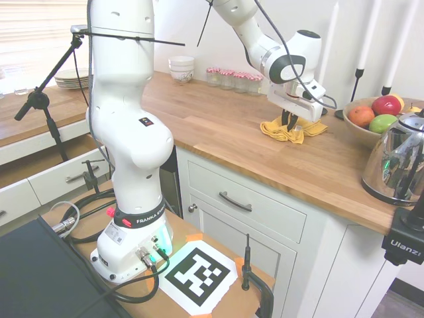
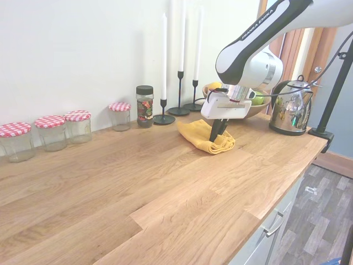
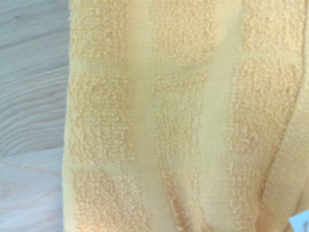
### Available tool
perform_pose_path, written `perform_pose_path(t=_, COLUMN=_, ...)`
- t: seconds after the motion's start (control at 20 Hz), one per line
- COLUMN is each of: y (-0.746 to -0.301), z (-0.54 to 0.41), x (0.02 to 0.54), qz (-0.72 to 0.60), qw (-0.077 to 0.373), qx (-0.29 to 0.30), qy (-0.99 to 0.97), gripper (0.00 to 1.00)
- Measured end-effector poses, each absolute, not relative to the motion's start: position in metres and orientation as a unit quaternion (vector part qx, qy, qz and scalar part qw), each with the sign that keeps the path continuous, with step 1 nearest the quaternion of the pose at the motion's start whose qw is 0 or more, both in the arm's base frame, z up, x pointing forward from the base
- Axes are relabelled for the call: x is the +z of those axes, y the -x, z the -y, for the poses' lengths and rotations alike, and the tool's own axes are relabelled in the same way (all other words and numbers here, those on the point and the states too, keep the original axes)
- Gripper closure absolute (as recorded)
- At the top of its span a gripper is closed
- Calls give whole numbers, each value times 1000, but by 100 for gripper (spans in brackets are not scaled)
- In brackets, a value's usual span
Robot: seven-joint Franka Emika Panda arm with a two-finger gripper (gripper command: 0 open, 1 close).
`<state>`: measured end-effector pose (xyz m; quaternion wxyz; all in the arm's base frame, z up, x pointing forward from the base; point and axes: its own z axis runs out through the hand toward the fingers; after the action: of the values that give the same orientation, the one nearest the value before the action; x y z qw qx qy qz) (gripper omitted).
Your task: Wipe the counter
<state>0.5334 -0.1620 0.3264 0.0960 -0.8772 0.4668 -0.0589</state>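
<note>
A plain cream wall (image 2: pixel 71 49) backs the room; white panelled cabinets (image 1: pixel 258 225) with metal handles stand on grey plank flooring (image 2: pixel 317 218), and daylight glows through window blinds (image 1: pixel 33 33).

Pincer (image 2: pixel 218 132) down on yellow cloth (image 2: pixel 201 135) atop counter (image 2: pixel 138 193).

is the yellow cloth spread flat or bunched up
Bunched up: the yellow cloth lies in rumpled folds on the counter, under the gripper.

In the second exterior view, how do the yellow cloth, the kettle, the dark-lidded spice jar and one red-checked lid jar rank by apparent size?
1. Kettle and yellow cloth: similar, too close to rank.
2. Spice jar.
3. Checked-lid jar beside it, slightly smaller.

The checked-lid jars at the picture's left look bigger only because they stand nearer the camera.
</note>
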Motion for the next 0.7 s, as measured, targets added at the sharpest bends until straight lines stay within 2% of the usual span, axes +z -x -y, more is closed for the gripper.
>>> perform_pose_path(t=0.7, y=-532, z=164, x=329, qz=-466, qw=91, qx=-46, qy=879, gripper=0)
